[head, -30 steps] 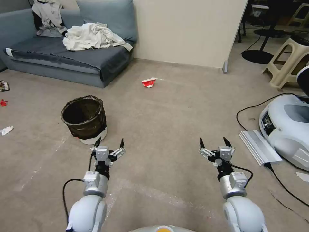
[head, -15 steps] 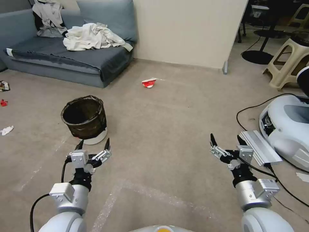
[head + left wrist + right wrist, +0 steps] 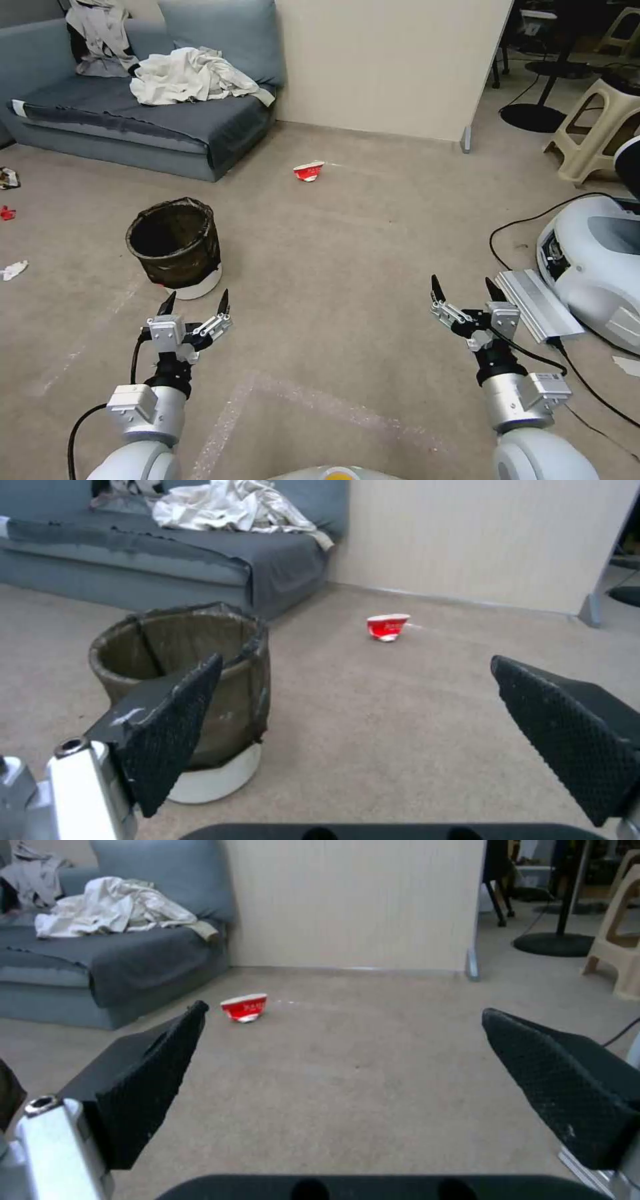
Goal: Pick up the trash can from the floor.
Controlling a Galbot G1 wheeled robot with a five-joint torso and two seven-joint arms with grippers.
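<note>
My two arms reach out low over the floor (image 3: 347, 280), and both sets of jaws stand wide with nothing between them. My left gripper (image 3: 195, 304) hovers above bare carpet, and my right gripper (image 3: 465, 291) hangs level with it, well apart on the other side. Between the two lies open carpet crossed by pale tape lines, with free room ahead. On my right the space is tighter: a ribbed grey panel (image 3: 537, 304) lies just beside the right fingers, with a black cable (image 3: 527, 220) and a white machine body (image 3: 593, 267) past it. The trash can (image 3: 175, 245) stands upright on the floor just ahead of my left gripper, slightly to its left, its dark bag folded over the rim and the white base showing below; nothing of mine touches it. In the left wrist view the trash can (image 3: 183, 680) sits partly behind one finger. Farther off a red cup (image 3: 309, 171) lies on the carpet, then the grey sofa (image 3: 133, 113) with heaped cloth (image 3: 190, 75), and the beige wall (image 3: 393, 60).
</note>
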